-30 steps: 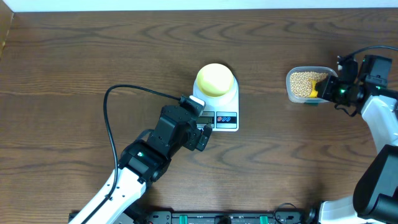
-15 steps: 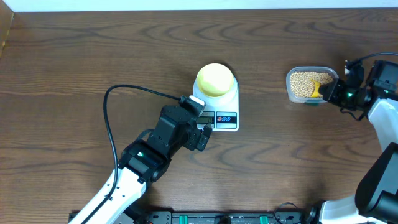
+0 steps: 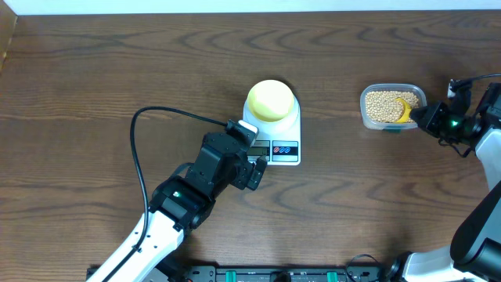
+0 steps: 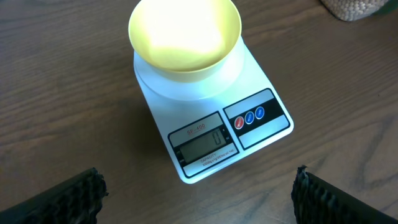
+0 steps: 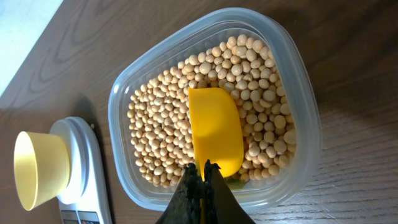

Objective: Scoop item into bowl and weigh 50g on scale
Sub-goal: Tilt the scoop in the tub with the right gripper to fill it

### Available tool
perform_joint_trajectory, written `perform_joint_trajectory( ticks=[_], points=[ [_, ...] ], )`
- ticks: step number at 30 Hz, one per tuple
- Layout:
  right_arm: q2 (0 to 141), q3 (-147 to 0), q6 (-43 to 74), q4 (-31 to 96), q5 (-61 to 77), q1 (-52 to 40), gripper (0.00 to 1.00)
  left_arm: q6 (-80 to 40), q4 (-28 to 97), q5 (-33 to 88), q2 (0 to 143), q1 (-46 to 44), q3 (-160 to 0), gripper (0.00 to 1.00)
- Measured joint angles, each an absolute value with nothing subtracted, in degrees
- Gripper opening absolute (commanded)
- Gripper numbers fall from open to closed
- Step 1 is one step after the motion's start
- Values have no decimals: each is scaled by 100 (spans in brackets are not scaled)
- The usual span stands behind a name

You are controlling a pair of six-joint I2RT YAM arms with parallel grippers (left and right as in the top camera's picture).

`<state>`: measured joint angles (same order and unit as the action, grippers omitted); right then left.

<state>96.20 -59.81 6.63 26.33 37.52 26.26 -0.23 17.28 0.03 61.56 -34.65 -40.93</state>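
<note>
R gripper (image 5: pixel 201 177): jaws pressed fully together, tips at near end of yellow spoon (image 5: pixel 214 127); can't tell if they pinch its handle. Spoon head lies on the beans (image 5: pixel 161 124), which fill a clear tub (image 5: pixel 298 99) toward right side of the wood surface (image 3: pixel 78 63). L gripper (image 4: pixel 200 199): jaws spread wide, nothing between them, hovering just in front of the scale (image 4: pixel 261 130), on its display side, not touching it. Bowl (image 4: pixel 185 31) sits upright on scale's round platform, inside showing bare yellow. Display reads 0. Scale is near mid-surface, w/ tub well apart to its right.
</note>
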Motion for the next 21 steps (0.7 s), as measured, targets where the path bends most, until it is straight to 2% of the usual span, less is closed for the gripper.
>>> perform_joint_trajectory(
  ticks=[21],
  points=[
    [9985,-5981,1026,2464,4163,2694,1,-23,1728,3,6156,-3463,-4093,98]
  ],
)
